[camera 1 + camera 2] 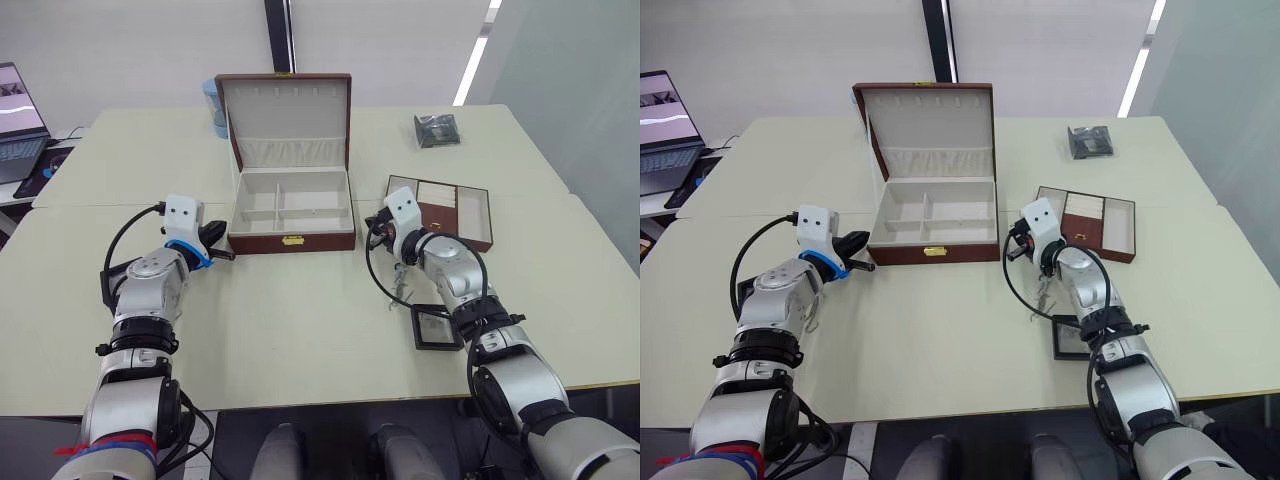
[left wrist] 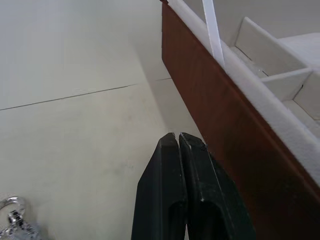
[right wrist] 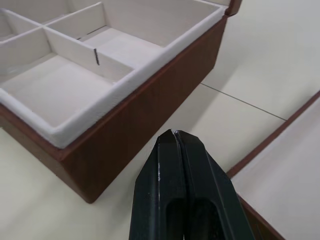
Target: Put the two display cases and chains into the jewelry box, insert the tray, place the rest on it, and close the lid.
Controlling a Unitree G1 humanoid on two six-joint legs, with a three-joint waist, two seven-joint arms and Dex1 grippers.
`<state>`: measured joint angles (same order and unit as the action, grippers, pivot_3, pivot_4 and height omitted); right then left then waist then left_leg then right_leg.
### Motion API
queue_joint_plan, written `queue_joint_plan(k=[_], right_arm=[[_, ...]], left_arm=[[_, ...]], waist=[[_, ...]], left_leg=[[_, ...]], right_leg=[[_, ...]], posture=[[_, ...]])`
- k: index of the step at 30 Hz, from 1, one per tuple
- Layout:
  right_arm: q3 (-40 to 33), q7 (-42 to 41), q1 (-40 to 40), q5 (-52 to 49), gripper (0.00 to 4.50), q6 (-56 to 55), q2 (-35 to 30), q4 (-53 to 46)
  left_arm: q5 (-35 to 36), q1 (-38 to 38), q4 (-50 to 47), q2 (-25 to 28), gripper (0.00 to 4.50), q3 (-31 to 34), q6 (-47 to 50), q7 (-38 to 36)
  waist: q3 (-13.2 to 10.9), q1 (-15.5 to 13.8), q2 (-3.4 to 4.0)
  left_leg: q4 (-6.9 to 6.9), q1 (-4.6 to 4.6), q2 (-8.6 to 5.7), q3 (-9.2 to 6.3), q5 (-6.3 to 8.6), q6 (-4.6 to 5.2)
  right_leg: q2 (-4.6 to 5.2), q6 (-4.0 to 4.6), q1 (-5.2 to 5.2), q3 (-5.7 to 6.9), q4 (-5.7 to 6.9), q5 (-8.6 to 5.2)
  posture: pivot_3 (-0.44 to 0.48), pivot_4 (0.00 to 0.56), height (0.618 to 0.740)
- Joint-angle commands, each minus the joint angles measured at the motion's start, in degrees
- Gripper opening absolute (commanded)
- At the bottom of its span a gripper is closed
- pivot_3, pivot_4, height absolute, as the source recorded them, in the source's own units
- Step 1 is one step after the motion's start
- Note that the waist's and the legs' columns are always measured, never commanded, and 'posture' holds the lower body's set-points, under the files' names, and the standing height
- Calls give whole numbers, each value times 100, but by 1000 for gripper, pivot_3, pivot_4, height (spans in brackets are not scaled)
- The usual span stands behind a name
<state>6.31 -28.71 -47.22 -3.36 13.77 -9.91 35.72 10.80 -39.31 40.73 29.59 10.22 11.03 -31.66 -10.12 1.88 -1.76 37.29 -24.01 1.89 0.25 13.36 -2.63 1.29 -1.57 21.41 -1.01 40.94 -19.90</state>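
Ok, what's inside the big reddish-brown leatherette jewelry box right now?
The reddish-brown leatherette jewelry box shows bare cream-lined compartments with dividers, nothing lying in them. The strip just behind its front wall is hidden.

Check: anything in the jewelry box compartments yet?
No, the jewelry box compartments show bare cream lining in the left eye view.

One jewelry box [image 1: 292,241] stands toward twelve o'clock on the counter [image 1: 300,330] with its single lid [image 1: 285,118] raised, and one tray [image 1: 474,215] of three sections lies at two o'clock. One display case [image 1: 438,327] lies at four o'clock, a small cluster of silver pieces [image 1: 400,286], too tangled to count, lies at three o'clock, and one more silver piece [image 2: 12,220] lies near the left hand [image 2: 177,136]. There is one dark packet [image 1: 437,130] at one o'clock, one laptop [image 1: 20,125] at ten o'clock, and two hands, the other being the right hand [image 3: 172,135], each with two black fingers.
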Motion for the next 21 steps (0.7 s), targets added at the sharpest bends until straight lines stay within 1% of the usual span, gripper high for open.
queue_joint_plan(k=[1,12,17,21], right_arm=[[32,-186,-37,-34,0,-23,57,-299],[88,-597,155,-115,0,139,90,-739],[158,-828,304,-171,0,239,111,-1008],[191,-956,432,-189,0,356,126,-1237]], left_arm=[[56,-8,-251,39,34,-62,73,-285],[109,159,-316,66,34,-101,160,-786],[236,360,-716,-45,34,-202,409,-1155],[301,625,-1217,-106,34,-281,716,-1339]], waist=[[0,0,0],[0,-4,0],[0,-4,0],[0,-4,0]], left_leg=[[0,0,-1,0,0,2],[1,0,-2,-4,1,10],[0,0,-3,-3,1,10],[1,1,-2,-3,1,12]], right_leg=[[0,0,0,-1,1,0],[0,0,0,0,3,0],[0,0,-1,0,2,0],[1,0,-1,-1,3,0]], posture=[[0,150,740],[0,150,740],[0,150,740],[0,150,740]])
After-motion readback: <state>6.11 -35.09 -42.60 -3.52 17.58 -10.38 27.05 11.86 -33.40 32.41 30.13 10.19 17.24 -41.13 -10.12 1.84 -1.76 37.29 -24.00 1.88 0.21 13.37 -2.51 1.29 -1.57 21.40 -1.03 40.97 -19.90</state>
